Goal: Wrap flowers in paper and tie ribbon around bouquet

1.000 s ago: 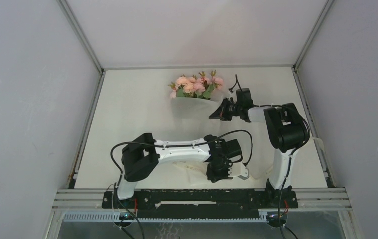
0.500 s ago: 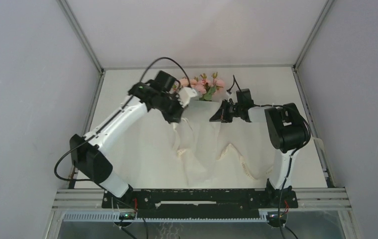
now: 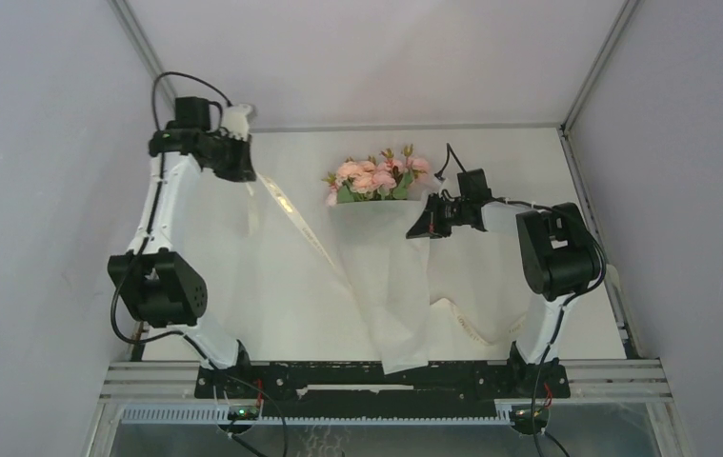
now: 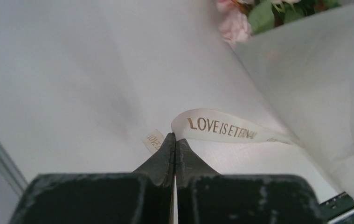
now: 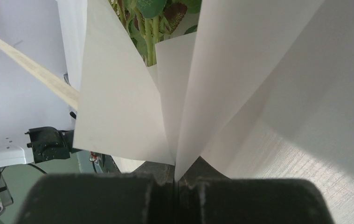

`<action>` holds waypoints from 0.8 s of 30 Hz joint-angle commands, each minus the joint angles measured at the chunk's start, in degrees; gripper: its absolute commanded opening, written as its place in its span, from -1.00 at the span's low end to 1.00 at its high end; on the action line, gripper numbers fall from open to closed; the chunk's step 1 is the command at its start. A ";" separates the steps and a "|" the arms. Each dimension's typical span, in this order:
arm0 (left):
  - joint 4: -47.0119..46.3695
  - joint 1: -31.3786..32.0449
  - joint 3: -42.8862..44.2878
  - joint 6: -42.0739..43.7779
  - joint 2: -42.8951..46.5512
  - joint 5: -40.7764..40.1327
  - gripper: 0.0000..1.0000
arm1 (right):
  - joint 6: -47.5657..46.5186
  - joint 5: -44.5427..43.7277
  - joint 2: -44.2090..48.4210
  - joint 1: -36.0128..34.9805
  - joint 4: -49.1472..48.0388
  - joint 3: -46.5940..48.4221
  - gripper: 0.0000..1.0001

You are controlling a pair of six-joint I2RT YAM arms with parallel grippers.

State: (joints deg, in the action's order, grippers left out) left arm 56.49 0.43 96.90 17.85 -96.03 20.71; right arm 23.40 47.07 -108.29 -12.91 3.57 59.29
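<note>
1. Jaws of the left gripper are pressed together on the ribbon (gold lettering shows on it), up by the table's far-left corner.
2. The ribbon slants from there to the paper, mid-table.
3. The flowers poke out of the paper's far end.
4. The right gripper pinches a paper fold just beside the stems.

Opaque white counter, flat and matte, large creased translucent white paper sheet spread down its middle, reaching the near edge, pale pink roses with green leaves at far centre, narrow cream ribbon trailing at near right
</note>
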 commanded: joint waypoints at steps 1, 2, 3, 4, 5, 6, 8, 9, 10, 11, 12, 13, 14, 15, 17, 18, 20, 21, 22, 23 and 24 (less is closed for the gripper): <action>0.08 -4.98 6.71 -3.01 3.98 7.50 -1.00 | -0.79 -0.54 3.02 -0.52 0.03 1.10 -1.00; 0.79 -5.08 6.66 -2.07 5.47 7.94 -1.00 | -0.04 -0.90 2.84 -0.65 -0.76 1.11 -1.00; 0.98 -5.15 6.38 -1.67 6.92 8.69 -1.00 | 0.65 -1.30 2.64 -0.84 -1.71 1.13 -1.00; 1.26 -5.11 6.27 -1.22 8.37 9.50 -1.00 | 1.20 -1.69 2.46 -1.16 -2.58 1.10 -1.00; 1.48 -5.11 6.39 -0.97 9.71 10.00 -1.00 | 1.71 -2.17 2.24 -1.46 -2.94 1.11 -1.00; 1.56 -5.13 6.73 -0.97 11.09 10.16 -1.00 | 2.33 -2.50 2.02 -1.70 -4.91 1.14 -1.00; 1.48 -5.04 7.68 -0.97 13.63 10.84 -1.00 | 3.69 -2.97 1.59 -1.90 -6.44 1.12 -1.00; 1.47 -5.04 8.48 -1.05 14.70 11.44 -1.00 | 4.35 -3.29 1.40 -2.03 -7.06 1.15 -1.00; 1.41 -5.00 9.58 -1.29 15.64 11.72 -1.00 | 4.93 -3.70 1.23 -2.22 -7.62 1.13 -1.00; 1.18 -4.90 10.83 -1.54 16.52 11.88 -1.00 | 5.57 -4.31 1.01 -2.50 -8.23 1.12 -1.00; 0.84 -4.83 12.26 -2.03 17.28 11.94 -1.00 | 6.18 -4.81 0.84 -2.98 -8.91 1.12 -1.00; 0.31 -4.81 13.92 -2.63 18.05 11.91 -1.00 | 6.82 -5.14 0.50 -3.25 -9.70 1.13 -1.00; -0.20 -4.78 15.64 -3.26 18.64 12.09 -1.00 | 7.46 -5.43 0.27 -3.64 -10.52 1.16 -1.00; 0.15 -4.74 18.40 -3.71 18.71 12.46 -1.00 | 8.06 -5.49 0.13 -3.94 -11.27 1.15 -1.00; 2.87 -4.58 25.35 -5.07 17.02 13.91 -1.00 | 8.84 -5.70 -0.14 -4.39 -12.47 1.13 -1.00; 4.14 -4.36 28.32 -5.60 15.97 15.03 -1.00 | 9.13 -5.75 -0.28 -4.49 -12.91 1.12 -1.00; 4.56 -3.03 30.76 -6.61 15.45 15.38 -1.00 | 9.66 -5.76 -0.66 -4.90 -13.46 1.09 -1.00; 4.09 -1.38 30.14 -6.67 15.74 14.62 -1.00 | 9.73 -5.80 -0.83 -5.08 -13.57 1.19 -1.00; 3.56 1.94 28.34 -6.25 16.01 13.30 -1.00 | 9.80 -5.84 -1.21 -5.38 -13.51 1.30 -1.00; 2.53 5.60 25.02 -5.64 16.31 11.90 -1.00 | 9.92 -5.99 -1.48 -5.57 -13.57 1.41 -1.00; 1.38 9.48 20.98 -5.00 16.51 10.25 -1.00 | 10.17 -6.02 -1.83 -5.83 -13.73 1.39 -1.00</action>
State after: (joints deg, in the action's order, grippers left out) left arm 58.61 -0.19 124.86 13.43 -78.83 32.86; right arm 31.88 41.76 -109.01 -17.65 -6.42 59.29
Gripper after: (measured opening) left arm 0.005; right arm 0.007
